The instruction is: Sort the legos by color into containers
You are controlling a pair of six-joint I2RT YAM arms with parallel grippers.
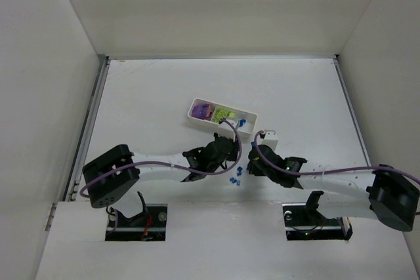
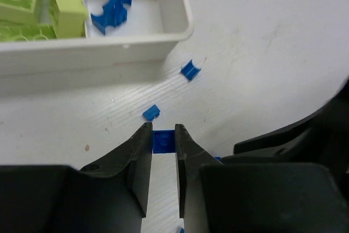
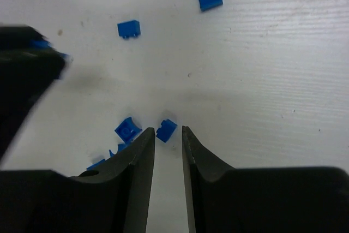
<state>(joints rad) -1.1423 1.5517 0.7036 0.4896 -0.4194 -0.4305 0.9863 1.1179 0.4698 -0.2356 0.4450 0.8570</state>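
Left wrist: jaws pinch blue lego (image 2: 163, 141). Right wrist: jaws slightly apart, second lego (image 3: 166, 130) at tips.

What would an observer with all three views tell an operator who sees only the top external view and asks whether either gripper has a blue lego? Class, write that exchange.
Observer: Left wrist view: the left gripper is shut on a small blue brick.
Operator: And the right?
Observer: Right wrist view: the right gripper stands slightly open, a second blue brick between its tips, not pinched.
Operator: Any blue in the tray?
Observer: Yes, a blue clip piece lies in the white tray's end compartment, with yellow-green bricks in the next one.
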